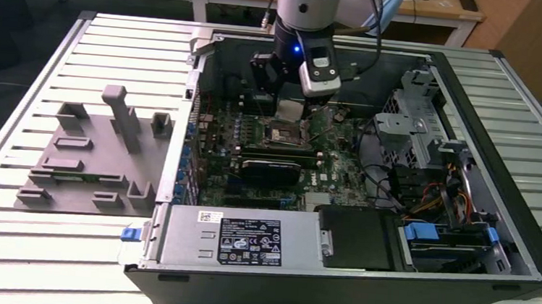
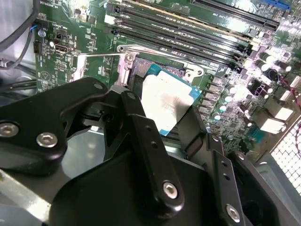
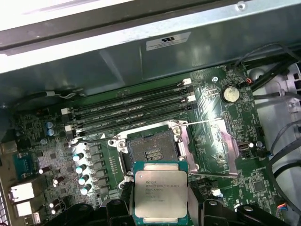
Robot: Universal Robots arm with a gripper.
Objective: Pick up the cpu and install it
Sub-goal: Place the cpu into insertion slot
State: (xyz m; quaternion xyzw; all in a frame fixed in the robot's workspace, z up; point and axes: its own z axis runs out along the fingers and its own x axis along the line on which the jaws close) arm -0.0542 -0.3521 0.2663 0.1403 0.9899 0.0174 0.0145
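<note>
The cpu (image 1: 289,108), a flat square chip with a pale silver top and a teal rim, hangs inside the open computer case just above the motherboard. My gripper (image 1: 291,104) is shut on it, one black finger on each of two opposite edges. In both wrist views the cpu (image 3: 161,190) (image 2: 164,101) sits between the fingers (image 2: 141,136), held a little short of the open socket (image 3: 151,149) and above it. The socket's metal load plate (image 3: 211,148) is swung open to one side, and its lever stands raised.
Memory slots (image 3: 131,110) run alongside the socket. A grey moulded fixture tray (image 1: 87,152) lies on the slatted table at the exterior view's left. The power supply (image 1: 244,241) fills the case's near side; a drive cage (image 1: 409,126) and cables sit at the right.
</note>
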